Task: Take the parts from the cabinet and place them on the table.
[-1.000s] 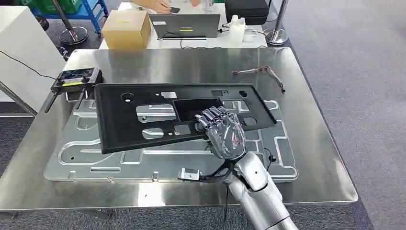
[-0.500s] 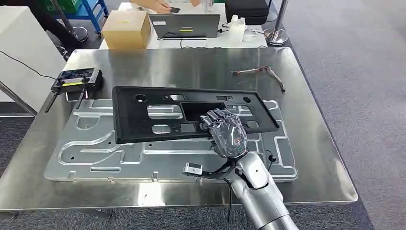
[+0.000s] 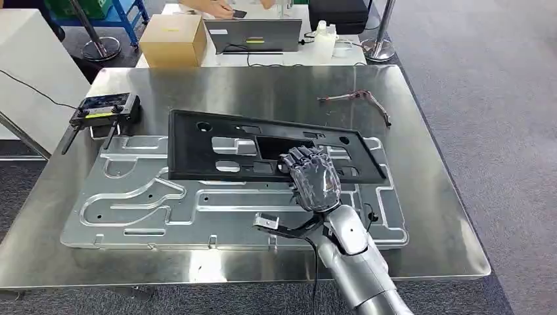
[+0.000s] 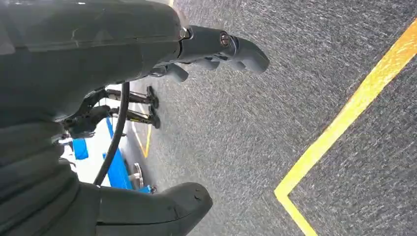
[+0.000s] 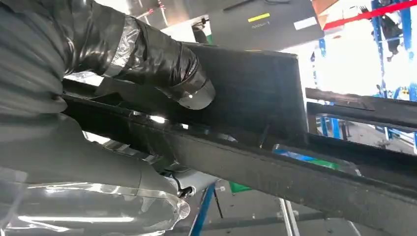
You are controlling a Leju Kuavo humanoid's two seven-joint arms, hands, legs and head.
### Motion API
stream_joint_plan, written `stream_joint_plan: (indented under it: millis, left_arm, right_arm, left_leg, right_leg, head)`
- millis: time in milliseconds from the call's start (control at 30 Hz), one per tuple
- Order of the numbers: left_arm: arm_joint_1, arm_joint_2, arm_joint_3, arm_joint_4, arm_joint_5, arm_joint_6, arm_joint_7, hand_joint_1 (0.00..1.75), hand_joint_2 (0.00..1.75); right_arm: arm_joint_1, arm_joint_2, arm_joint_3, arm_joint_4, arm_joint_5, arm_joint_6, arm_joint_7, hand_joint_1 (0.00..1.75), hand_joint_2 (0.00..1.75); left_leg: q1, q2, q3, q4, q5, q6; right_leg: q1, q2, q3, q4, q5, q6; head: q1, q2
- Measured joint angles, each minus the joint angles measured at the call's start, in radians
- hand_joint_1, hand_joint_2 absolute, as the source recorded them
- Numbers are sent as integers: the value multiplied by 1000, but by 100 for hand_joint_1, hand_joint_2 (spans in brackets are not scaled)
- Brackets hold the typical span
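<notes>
A long black plastic panel (image 3: 217,154) with several cut-outs lies slanted over a large stamped silver metal plate (image 3: 144,203) on the steel table (image 3: 263,92). My right hand (image 3: 314,180) grips the panel's near edge toward its right end, fingers over the top. In the right wrist view the thumb (image 5: 162,64) presses on the black panel (image 5: 275,162) from one side, with the rest of the hand on the other. My left hand (image 4: 147,118) hangs over grey carpet with its fingers apart and nothing in it.
A black controller with a screen (image 3: 104,109) sits at the table's left rear. A thin wire part (image 3: 358,100) lies at the right rear. Behind the table stand a cardboard box (image 3: 174,39), a laptop (image 3: 253,34) and a white bottle (image 3: 325,39).
The black panel has swung and slid to the right over the metal plate, its left end moving away from the controller. My right hand has shifted slightly right with it.
</notes>
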Motion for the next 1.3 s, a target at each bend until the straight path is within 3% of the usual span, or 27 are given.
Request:
stream_joint_plan:
  millis: [400,1000,1033,1133,1167,1300]
  left_arm:
    - [-42,0,0,0,5,12,-5,0,175]
    - [-45,0,-1,0,8,8,-13,0,175]
    - [-46,0,-1,0,8,8,-13,0,175]
    - [-47,0,-1,0,7,8,-16,0,175]
    - [-48,0,-1,0,6,9,-18,0,0]
    - [-48,0,-1,0,10,20,-26,0,0]
  right_arm:
    - [-47,2,-18,63,2,0,44,175,175]
    - [-51,2,-18,81,2,0,49,175,175]
    - [-51,2,-18,81,3,0,49,0,175]
    - [-52,2,-18,81,4,0,49,0,175]
    - [-53,2,-18,81,5,0,49,0,175]
    - [-53,2,-18,81,5,0,49,0,175]
  left_leg:
    - [0,0,0,0,0,0]
    - [0,0,0,0,0,0]
    - [0,0,0,0,0,0]
    - [0,0,0,0,0,0]
    - [0,0,0,0,0,0]
    - [0,0,0,0,0,0]
  right_leg:
    - [0,0,0,0,0,0]
    - [0,0,0,0,0,0]
    - [0,0,0,0,0,0]
    - [0,0,0,0,0,0]
    - [0,0,0,0,0,0]
    - [0,0,0,0,0,0]
  head:
    - [0,0]
    - [0,0]
    - [0,0]
    - [0,0]
    - [0,0]
    - [0,0]
